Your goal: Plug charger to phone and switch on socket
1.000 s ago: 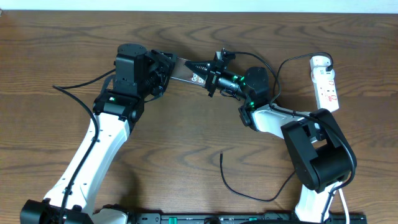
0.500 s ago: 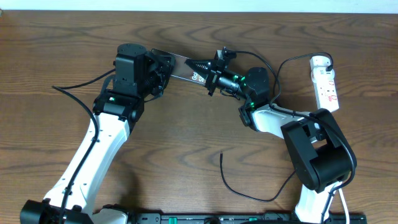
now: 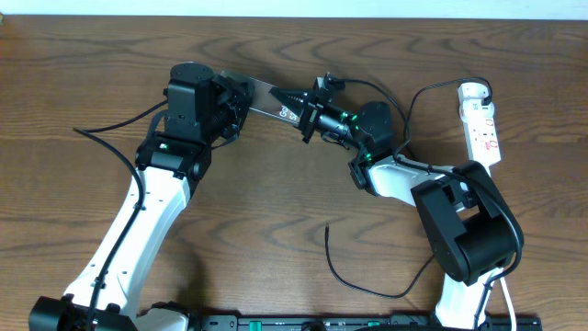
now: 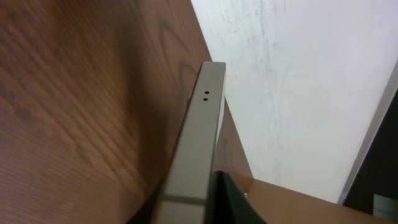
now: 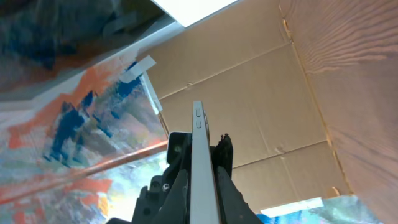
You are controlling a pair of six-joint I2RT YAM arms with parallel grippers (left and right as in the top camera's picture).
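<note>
The phone (image 3: 267, 97), a flat bronze-brown slab with white lettering, is held off the table between both arms at the back centre. My left gripper (image 3: 241, 99) is shut on its left end; in the left wrist view the phone's edge (image 4: 200, 137) runs up from between the dark fingers of that gripper (image 4: 186, 208). My right gripper (image 3: 300, 107) is shut on the phone's right end, with the phone's edge (image 5: 199, 143) pinched between that gripper's fingers (image 5: 202, 177). The charger (image 3: 358, 283), a thin black cable, lies loose on the table at the front. The white socket (image 3: 482, 119) lies at the far right.
The table is brown wood. A thicker black arm cable (image 3: 106, 138) trails off the left arm to the left. The right arm's black base (image 3: 469, 225) stands at the right front, close to the socket's white cord (image 3: 503, 299).
The left gripper's jaws have closed onto the phone's left end. The phone and the right gripper have shifted slightly left and back.
</note>
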